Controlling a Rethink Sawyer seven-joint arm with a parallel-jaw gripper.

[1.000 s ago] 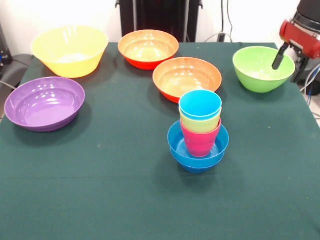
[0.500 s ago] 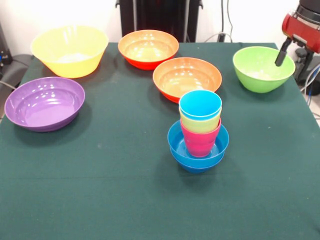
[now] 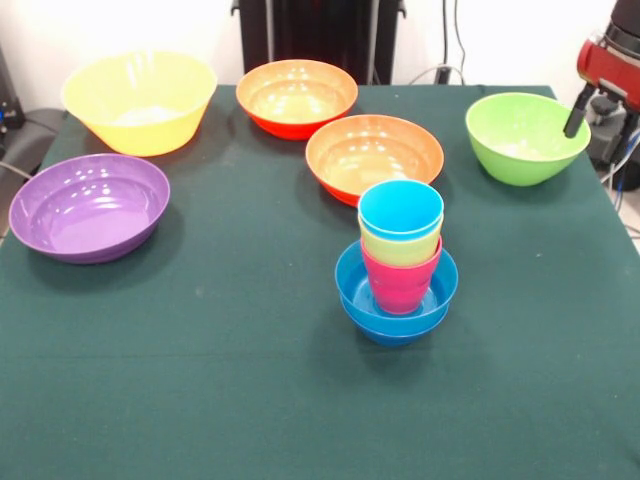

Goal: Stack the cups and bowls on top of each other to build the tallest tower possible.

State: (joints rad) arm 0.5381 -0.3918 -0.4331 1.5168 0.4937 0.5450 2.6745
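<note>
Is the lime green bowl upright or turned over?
Upright: the lime green bowl shows its open mouth upward, and nothing lies in it.

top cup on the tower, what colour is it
Light blue; the top cup sits nested above a yellow and a pink one, seen in the front view.

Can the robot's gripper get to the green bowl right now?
Probably yes. The gripper hangs right by the lime green bowl at its rim, and nothing sits in the bowl or between them. The other bowls and the tower stand well off to the side.
</note>
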